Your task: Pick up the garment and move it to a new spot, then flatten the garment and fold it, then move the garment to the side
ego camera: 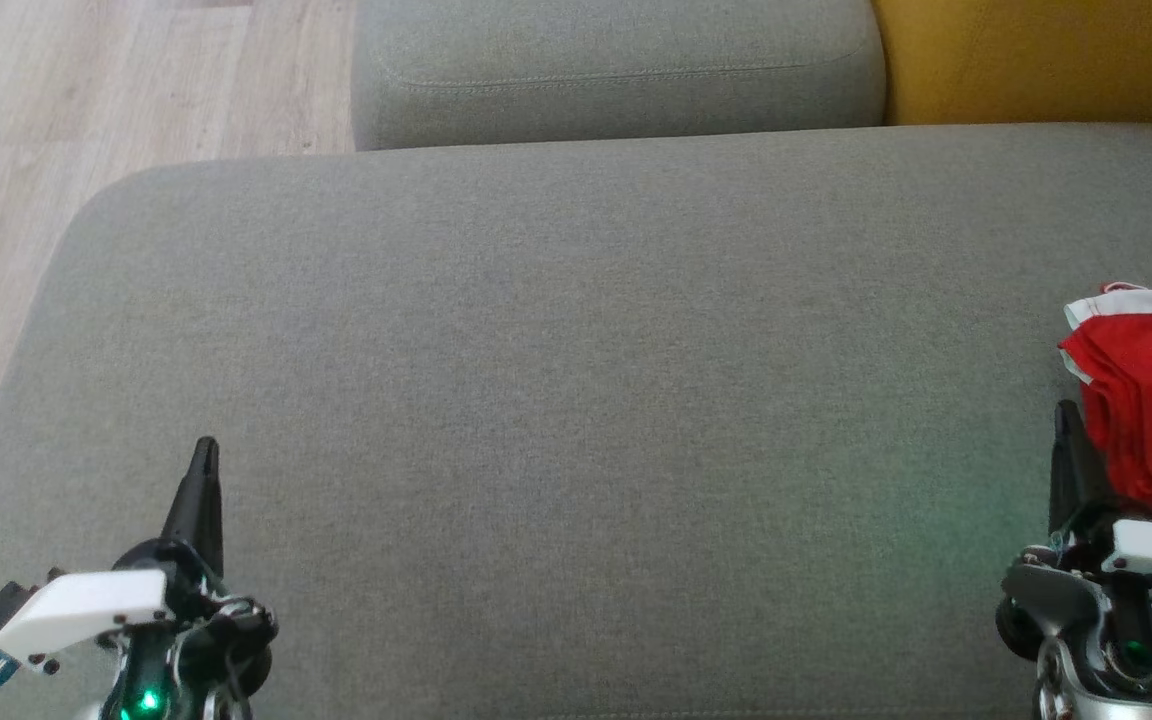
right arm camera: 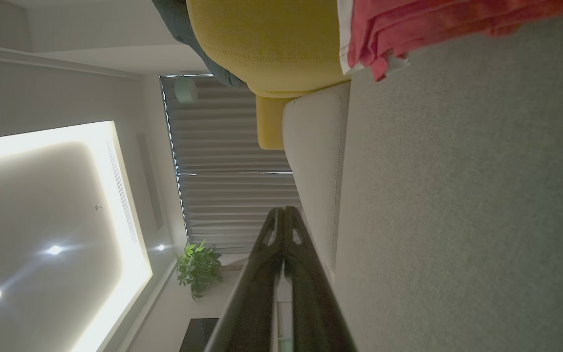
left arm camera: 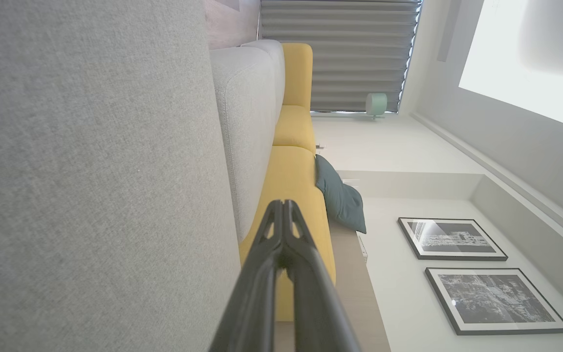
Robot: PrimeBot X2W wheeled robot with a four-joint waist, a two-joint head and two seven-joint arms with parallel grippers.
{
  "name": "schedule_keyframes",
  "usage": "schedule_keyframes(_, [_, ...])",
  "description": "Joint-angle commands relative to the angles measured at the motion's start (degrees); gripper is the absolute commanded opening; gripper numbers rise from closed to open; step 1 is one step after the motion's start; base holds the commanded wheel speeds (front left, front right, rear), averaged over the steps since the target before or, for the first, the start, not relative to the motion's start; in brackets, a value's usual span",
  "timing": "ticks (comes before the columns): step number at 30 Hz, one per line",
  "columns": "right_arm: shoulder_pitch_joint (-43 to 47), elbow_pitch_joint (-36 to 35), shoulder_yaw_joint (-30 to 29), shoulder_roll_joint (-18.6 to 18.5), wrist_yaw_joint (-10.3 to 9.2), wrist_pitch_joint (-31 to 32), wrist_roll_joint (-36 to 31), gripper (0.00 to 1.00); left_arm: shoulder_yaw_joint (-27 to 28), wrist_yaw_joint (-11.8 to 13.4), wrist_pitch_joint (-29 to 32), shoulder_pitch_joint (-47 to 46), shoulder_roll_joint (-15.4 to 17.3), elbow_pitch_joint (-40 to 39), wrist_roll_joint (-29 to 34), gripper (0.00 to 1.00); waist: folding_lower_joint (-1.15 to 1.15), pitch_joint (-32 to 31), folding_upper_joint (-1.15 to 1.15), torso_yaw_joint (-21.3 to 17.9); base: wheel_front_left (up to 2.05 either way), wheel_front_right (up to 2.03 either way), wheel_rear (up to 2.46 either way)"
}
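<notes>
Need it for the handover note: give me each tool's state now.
Left tool: closed, empty.
Right tool: closed, empty, beside the red garment.

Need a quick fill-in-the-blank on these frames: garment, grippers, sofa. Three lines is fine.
1. The left gripper and right gripper both have their fingers ____.
2. The garment is ____ with white trim.
3. It lies on the grey cushion beside the ____ gripper.

Missing words: shut; red; right.
</notes>
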Motion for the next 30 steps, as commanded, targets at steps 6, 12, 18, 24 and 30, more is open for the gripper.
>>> schedule_keyframes(6, [-1.08, -2.26, 1.16, -0.22, 0.39, 0.33, 0.41, 0.00, 2.01, -0.42, 0.42, -3.08, 0.95, -2.08, -0.25, 0.00, 0.00, 0.00, 0.00, 0.00, 0.00, 0.00, 0.00])
schedule_keyframes(12, [-1.08, -2.26, 1.16, -0.22, 0.39, 0.33, 0.41, 0.00, 2.01, -0.42, 0.42, -3.08, 0.95, -2.09, -0.25, 0.00, 0.00, 0.00, 0.00, 0.00, 0.00, 0.00, 0.00])
schedule_keyframes(18, [-1.08, -2.26, 1.16, -0.22, 0.39, 0.33, 0.41, 0.00, 2.01, -0.42, 0.42, -3.08, 0.95, -2.09, -0.25, 0.00, 0.00, 0.00, 0.00, 0.00, 0.00, 0.00, 0.00])
schedule_keyframes(24, [-1.08, -2.26, 1.16, -0.22, 0.39, 0.33, 0.41, 0.00, 2.01, -0.42, 0.42, -3.08, 0.95, -2.09, -0.25, 0.00, 0.00, 0.00, 0.00, 0.00, 0.00, 0.00, 0.00])
schedule_keyframes(30, [-1.08, -2.26, 1.16, -0.22, 0.39, 0.33, 0.41, 0.00, 2.01, -0.42, 0.42, -3.08, 0.95, -2.09, -0.26, 0.00, 0.00, 0.00, 0.00, 0.00, 0.00, 0.00, 0.00])
